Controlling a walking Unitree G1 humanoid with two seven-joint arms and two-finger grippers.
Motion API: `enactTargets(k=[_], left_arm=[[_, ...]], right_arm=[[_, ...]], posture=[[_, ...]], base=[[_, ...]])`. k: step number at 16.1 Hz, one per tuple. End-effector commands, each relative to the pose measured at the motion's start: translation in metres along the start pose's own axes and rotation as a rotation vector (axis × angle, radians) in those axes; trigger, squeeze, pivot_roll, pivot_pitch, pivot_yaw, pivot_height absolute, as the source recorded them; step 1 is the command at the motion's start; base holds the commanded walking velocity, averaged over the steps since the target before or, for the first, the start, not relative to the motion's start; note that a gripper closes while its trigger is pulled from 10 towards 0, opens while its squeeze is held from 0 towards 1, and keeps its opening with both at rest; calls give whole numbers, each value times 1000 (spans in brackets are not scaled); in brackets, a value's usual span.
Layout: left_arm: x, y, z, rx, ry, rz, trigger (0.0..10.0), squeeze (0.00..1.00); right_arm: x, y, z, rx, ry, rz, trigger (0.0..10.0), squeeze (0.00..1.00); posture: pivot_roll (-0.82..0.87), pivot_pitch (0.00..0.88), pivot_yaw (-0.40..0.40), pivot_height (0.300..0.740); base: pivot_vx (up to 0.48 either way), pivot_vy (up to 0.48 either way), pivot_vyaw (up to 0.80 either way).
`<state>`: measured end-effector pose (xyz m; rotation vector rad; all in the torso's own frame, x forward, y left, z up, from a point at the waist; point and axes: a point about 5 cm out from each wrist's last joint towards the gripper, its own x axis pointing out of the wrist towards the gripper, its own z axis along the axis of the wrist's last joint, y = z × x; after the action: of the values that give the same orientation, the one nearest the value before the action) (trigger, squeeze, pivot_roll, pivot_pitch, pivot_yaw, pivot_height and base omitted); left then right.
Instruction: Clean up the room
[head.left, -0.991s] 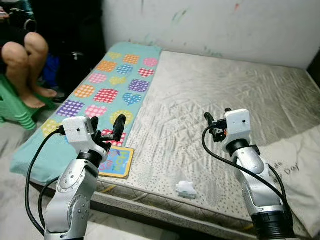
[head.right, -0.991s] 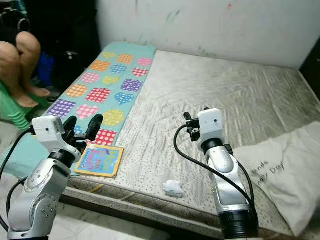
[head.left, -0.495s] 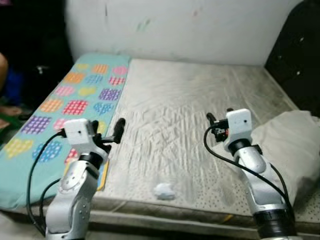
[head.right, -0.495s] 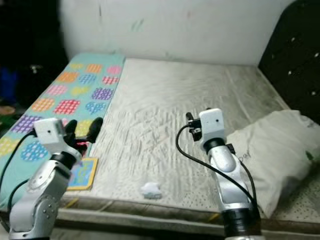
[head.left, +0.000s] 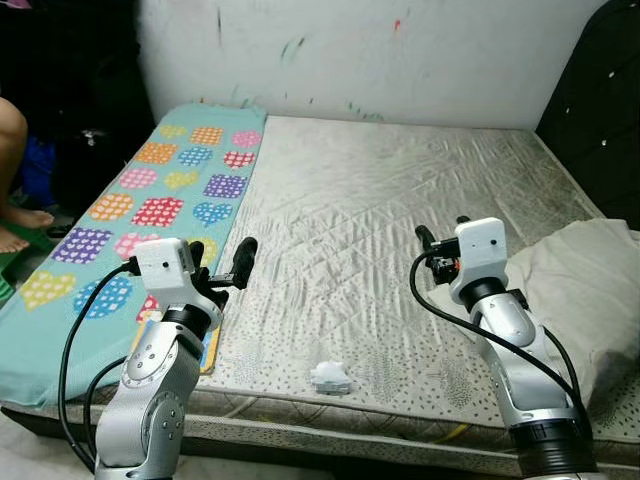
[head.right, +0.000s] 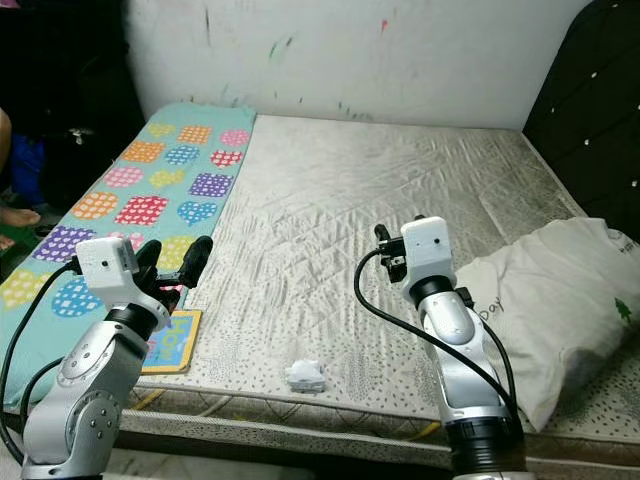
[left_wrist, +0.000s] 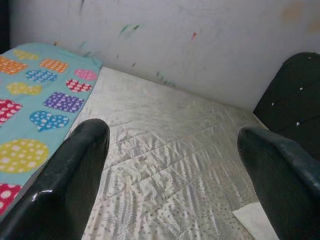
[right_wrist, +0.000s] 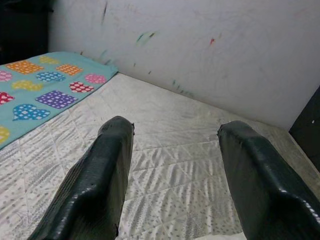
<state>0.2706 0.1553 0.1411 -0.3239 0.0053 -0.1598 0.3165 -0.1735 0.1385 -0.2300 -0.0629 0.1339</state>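
Bed (head.left: 400, 200): a big bare mattress with a pale quilted cover. It fills the middle of the head views, from the wall at the top down to the lower edge.
Wall (head.left: 400, 50): white, across the top of the frame, with small marks of green and red paint.
Headboard (head.right: 590, 110): dark and padded, at the upper right corner.
Blanket (head.left: 150, 200): blue-green with bright dotted hearts and squares. It lies along the left side of the bed.
Pillow (head.right: 560, 290): white, with some writing on it. It lies on the right edge of the bed, just beside the right arm.
Left gripper (head.left: 218, 262): low on the left of the frame, held up over the edge of the blanket. Its two black fingers (left_wrist: 75, 175) are spread wide apart and hold nothing.
Right gripper (head.left: 438, 232): right of the middle, held up over the bare mattress. Its fingers (right_wrist: 105, 175) are spread apart too, and hold nothing.
Book (head.right: 172, 340): a flat picture book with a yellow edge. It lies at the lower left, on the near edge of the bed, partly hidden behind the left arm.
Crumpled tissue (head.left: 331, 376): a small white wad at the lower middle, on the near edge of the mattress between the two arms. Nothing touches it.
Person: a bare leg and foot (head.left: 15, 215) show at the far left edge, on the floor beside the bed.
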Motion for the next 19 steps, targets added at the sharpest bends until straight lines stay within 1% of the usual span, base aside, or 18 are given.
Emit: enactTargets(k=[1, 2, 4, 7, 8, 9, 12, 13, 15, 19], left_arm=[[-2, 0, 2, 7, 1, 18, 10000, 0], [-4, 0, 2, 8, 4, 26, 10000, 0], [-10, 2, 3, 41, 3, 47, 10000, 0], [-20, 9, 6, 52, 9, 89, 10000, 0], [-24, 13, 7, 62, 16, 106, 10000, 0], [-33, 19, 4, 73, 39, 126, 10000, 0], [-50, 29, -4, 89, 98, 166, 10000, 0], [-57, 31, -9, 93, 132, 177, 10000, 0], [-61, 32, -11, 85, 144, 185, 10000, 0], [-61, 30, -11, 83, 152, 176, 10000, 0]], right_arm=[[-2, -2, 3, -5, -11, -1, 10000, 0], [-3, -2, 3, 7, -7, -1, 10000, 0], [-10, -1, 0, 22, 21, 17, 10000, 0], [-24, 2, -9, 15, 76, 53, 10000, 0], [-30, 1, -15, 15, 112, 67, 10000, 0], [-41, 0, -22, 19, 153, 82, 10000, 0], [-59, -3, -29, 11, 211, 103, 10000, 0], [-65, -5, -30, 10, 234, 104, 10000, 0], [-68, -5, -31, 12, 248, 109, 10000, 0], [-73, -5, -33, 8, 266, 114, 10000, 0]], posture=[[-47, 0, -24, 740], [-47, 0, -25, 740], [-47, 17, -32, 740], [-43, 59, -37, 740], [-40, 76, -40, 740], [-39, 93, -42, 740], [-47, 127, -47, 740], [-49, 136, -48, 740], [-51, 144, -50, 740], [-53, 152, -48, 740]], base=[[0, 0, 0], [0, 0, 0], [0, 0, 0], [0, 0, 0], [0, 0, 0], [0, 0, 0], [0, 0, 0], [0, 0, 0], [0, 0, 0], [0, 0, 0]])
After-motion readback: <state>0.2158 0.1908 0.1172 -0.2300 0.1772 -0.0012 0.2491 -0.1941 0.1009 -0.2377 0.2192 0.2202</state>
